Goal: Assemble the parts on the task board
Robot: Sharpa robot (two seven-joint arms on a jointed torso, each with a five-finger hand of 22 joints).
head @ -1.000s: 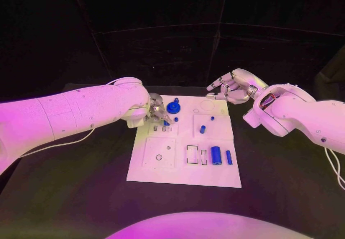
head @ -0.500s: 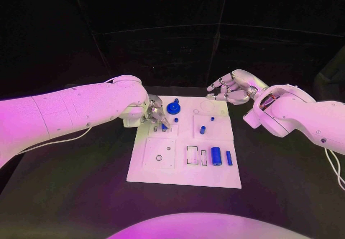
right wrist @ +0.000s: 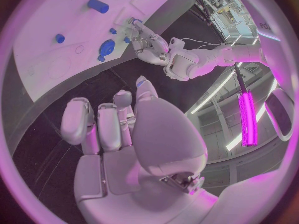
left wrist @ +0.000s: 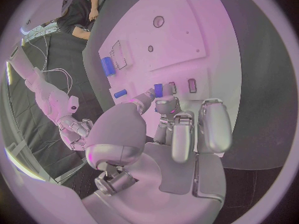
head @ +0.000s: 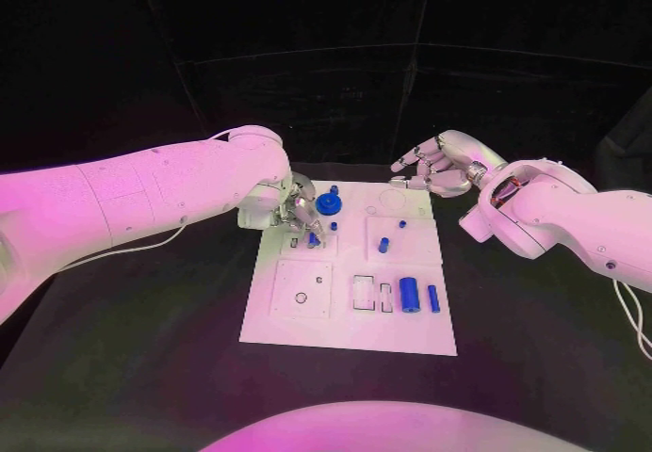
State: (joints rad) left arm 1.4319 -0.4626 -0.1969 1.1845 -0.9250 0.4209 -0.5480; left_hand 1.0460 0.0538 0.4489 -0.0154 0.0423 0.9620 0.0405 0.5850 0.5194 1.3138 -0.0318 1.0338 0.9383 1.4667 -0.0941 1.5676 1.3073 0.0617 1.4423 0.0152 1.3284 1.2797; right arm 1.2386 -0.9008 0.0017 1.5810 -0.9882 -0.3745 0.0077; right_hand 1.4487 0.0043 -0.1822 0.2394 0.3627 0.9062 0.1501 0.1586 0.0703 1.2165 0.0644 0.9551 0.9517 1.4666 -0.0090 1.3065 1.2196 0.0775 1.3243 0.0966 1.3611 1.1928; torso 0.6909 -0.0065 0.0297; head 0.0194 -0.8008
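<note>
The white task board [head: 310, 320] lies mid-table. My left hand [head: 289, 213] is over its far left corner and pinches a small blue part [head: 311, 238] between thumb and a finger. In the left wrist view the small blue part [left wrist: 158, 89] stands at the board [left wrist: 187, 40] next to two small slots [left wrist: 192, 85]. A blue round gear [head: 328, 202] and a small blue peg [head: 333, 226] stand right beside the hand. My right hand [head: 437, 165] hovers past the board's far right corner, fingers loosely bent, holding nothing.
More blue parts are on the board's right half: two short pegs [head: 383, 245], a thick cylinder [head: 408, 295] and a thin bar [head: 432, 298] beside rectangular slots [head: 363, 291]. A round hole [head: 301, 298] is at the near left. Black table surrounds the board.
My left arm has swung in over the table and the hand has shifted slightly, carrying the small blue part a little higher over the board. The right hand has not moved.
</note>
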